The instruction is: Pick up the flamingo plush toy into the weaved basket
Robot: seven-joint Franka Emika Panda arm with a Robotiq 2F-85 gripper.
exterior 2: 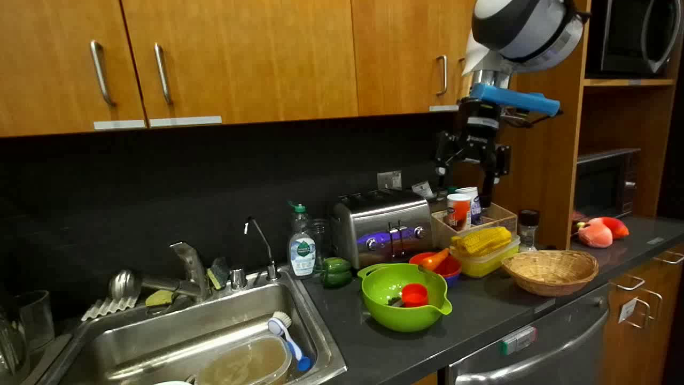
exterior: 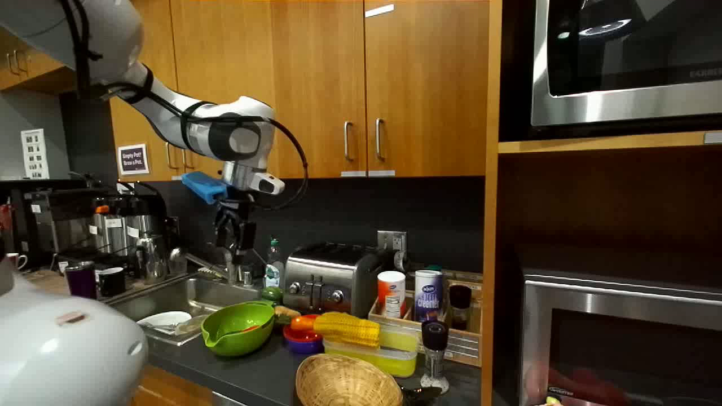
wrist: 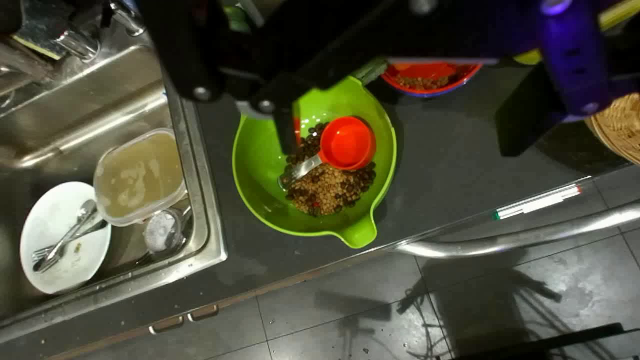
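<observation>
The flamingo plush toy, pink with a red-orange part, lies on the far right of the counter in an exterior view, beyond the basket. It does not show in the wrist view. The weaved basket is tan, round and shallow, near the counter's front edge. It also shows at the bottom of an exterior view and at the right edge of the wrist view. My gripper is open and empty, pointing down high above the counter. In the wrist view its fingers span from the green bowl to the bare counter.
A green bowl holds a red scoop. Beside it stand a red bowl, a yellow container with a corn toy, and a grinder. A toaster stands behind. The sink is to one side.
</observation>
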